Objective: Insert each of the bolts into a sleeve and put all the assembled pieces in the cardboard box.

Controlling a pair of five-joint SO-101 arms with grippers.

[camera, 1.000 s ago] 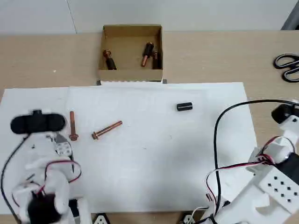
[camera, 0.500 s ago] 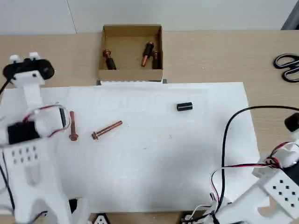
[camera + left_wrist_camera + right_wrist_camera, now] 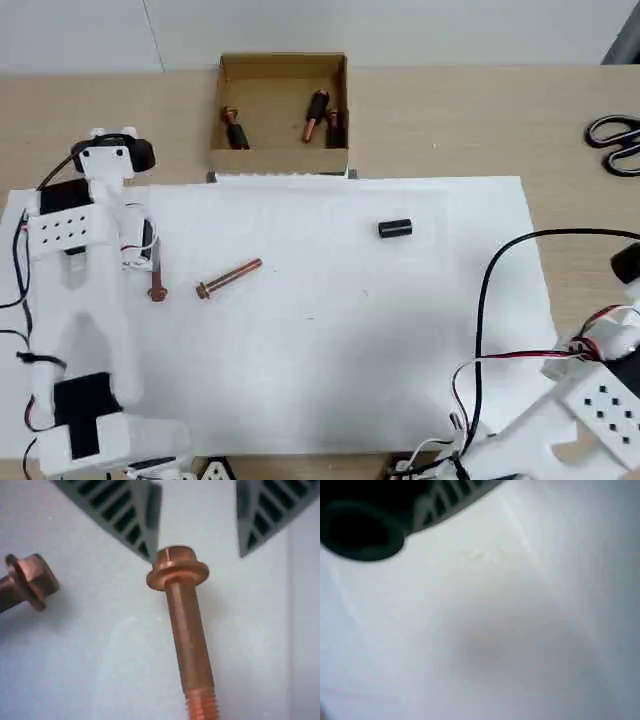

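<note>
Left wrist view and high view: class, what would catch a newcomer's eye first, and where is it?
A copper bolt lies on the white sheet, with the left end effector open right at its head. A second bolt lies beside it, and a lone black sleeve sits farther across the sheet. The cardboard box at the table's far side already holds assembled pieces.

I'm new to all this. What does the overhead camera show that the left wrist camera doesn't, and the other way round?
Overhead: the cardboard box with assembled pieces inside, a loose black sleeve, scissors. Left wrist: the left claw, open, ribbed fingers spread. Both: the bolt beneath the claw and a second bolt beside it, on white paper.
</note>
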